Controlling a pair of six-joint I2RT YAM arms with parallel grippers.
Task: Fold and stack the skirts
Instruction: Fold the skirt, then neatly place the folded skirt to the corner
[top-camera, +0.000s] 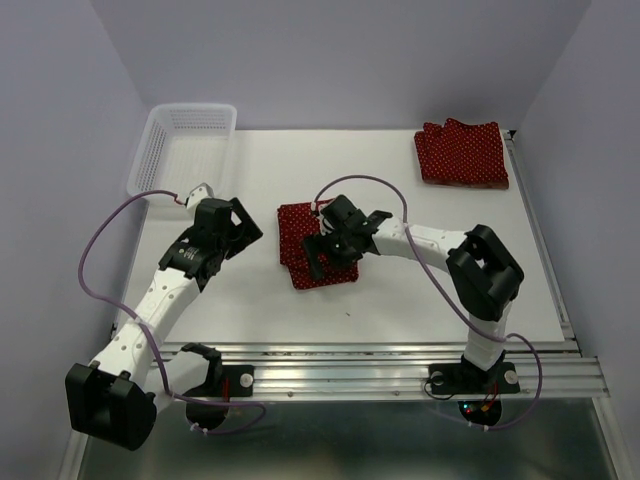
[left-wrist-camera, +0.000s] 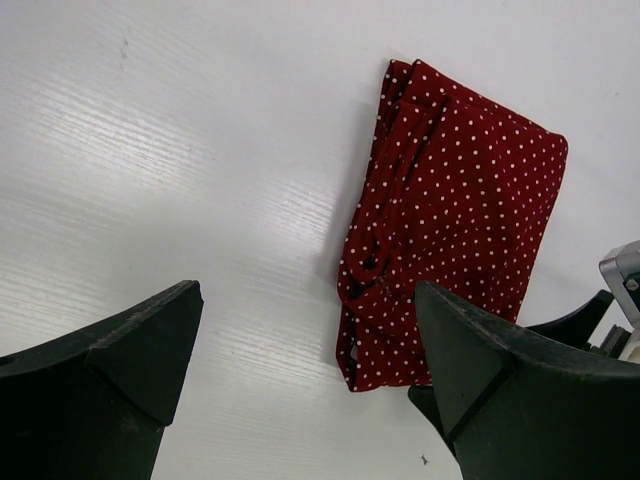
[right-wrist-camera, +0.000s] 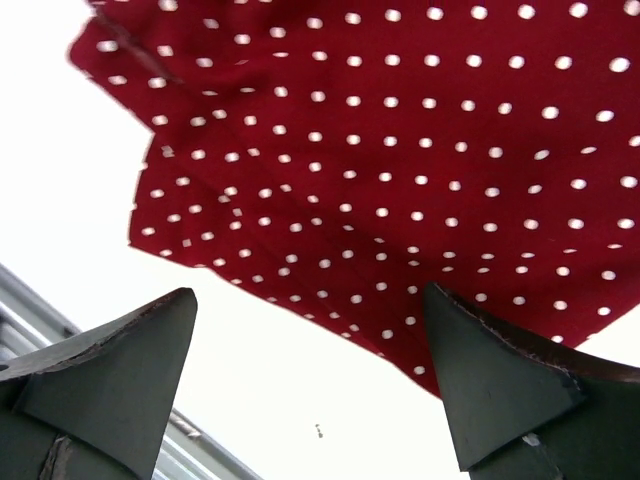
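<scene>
Skirts lie in two places on the white table (top-camera: 420, 300). One folded skirt (top-camera: 300, 245), dark red with small white dots, sits near the middle of the table, its layers slightly fanned along the near left edge. A pile of skirts (top-camera: 462, 152) in the same dotted cloth rests in the far right corner, well apart from the first. A paler strip shows along the pile's near edge, too small to make out.

The right gripper (top-camera: 335, 245) hangs directly over the folded skirt and hides its right part in the overhead view. Its jaws are spread wide with nothing between them. In the right wrist view the two dark fingers (right-wrist-camera: 110, 380) frame the dotted cloth (right-wrist-camera: 400, 150) and a bare patch of table. Whether the tips touch the cloth cannot be told.

The left gripper (top-camera: 238, 222) sits just left of the folded skirt, apart from it, over bare table. It is released as well and grasps nothing. In the left wrist view its fingers (left-wrist-camera: 110, 370) stand wide, and the skirt (left-wrist-camera: 460, 230) lies beyond them toward the right, with rumpled folds along its left edge.

A white lattice basket (top-camera: 185, 135) stands in the far left corner. A metal rail (top-camera: 400, 365) runs along the table's near edge, where both arms are bolted.
</scene>
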